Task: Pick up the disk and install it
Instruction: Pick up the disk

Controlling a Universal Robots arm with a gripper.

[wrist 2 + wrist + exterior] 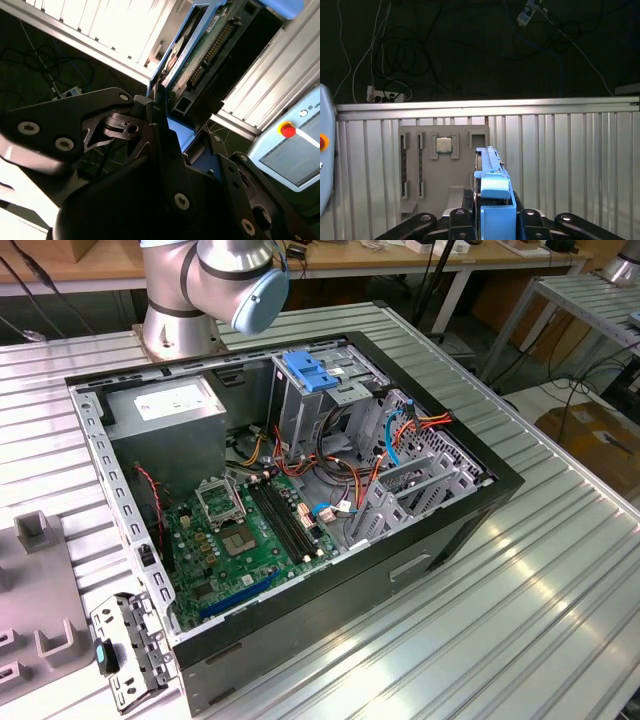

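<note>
The gripper [176, 125] holds the disk [200, 55] by the end of its blue carrier, and one black finger [152, 107] is pressed against the blue rail. The green circuit board of the disk, with a dark row of connector pins, is turned to the camera. Behind the disk lies a ribbed metal table [115, 30]. On the dark floor are loose cables [45, 75] and a power strip [70, 92]. Beside the table is a light pendant [300, 160] with a red button [287, 131].
</note>
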